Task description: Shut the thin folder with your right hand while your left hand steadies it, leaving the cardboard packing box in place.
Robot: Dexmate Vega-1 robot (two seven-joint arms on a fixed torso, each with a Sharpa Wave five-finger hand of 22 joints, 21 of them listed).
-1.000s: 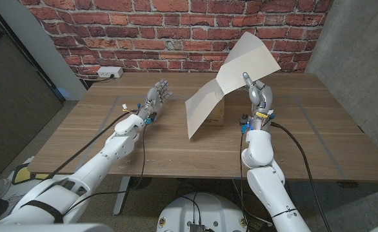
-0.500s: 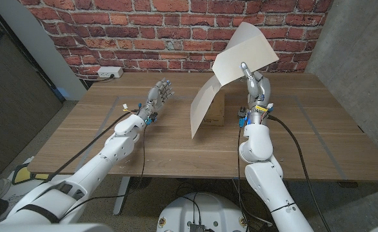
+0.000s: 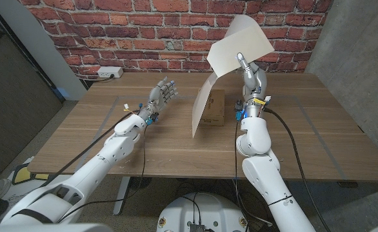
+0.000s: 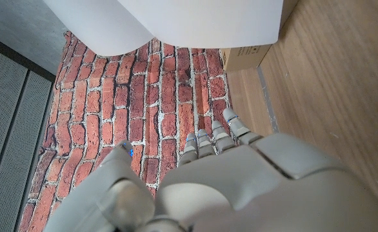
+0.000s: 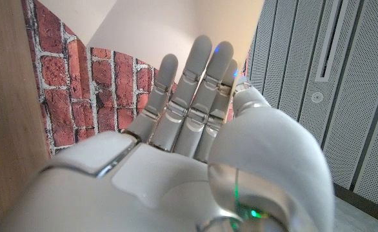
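Note:
The thin cream folder (image 3: 239,44) hangs half open from my right hand over the wooden table (image 3: 101,135), one leaf (image 3: 203,111) dangling down and the other lifted high. My right hand (image 3: 250,78) reaches up with straight fingers, pinching the raised leaf between thumb and fingers; its wrist view shows the hand (image 5: 195,129) under the folder (image 5: 169,26). The cardboard packing box (image 3: 216,108) sits right behind the hanging leaf. My left hand (image 3: 163,92) hovers open to the folder's left, apart from it. From the left wrist the hand (image 4: 240,180) faces the folder (image 4: 176,19) and box (image 4: 253,57).
A white power strip (image 3: 107,72) lies at the table's back left edge by the brick wall (image 3: 137,32). A grey concrete wall (image 3: 357,45) stands on the right. Bare wood spreads in front of the folder and to both sides.
My right hand has moved left and farther back, lifting the pinched folder. The hanging leaf has swung steeper, uncovering the box. My left hand has edged slightly toward the folder.

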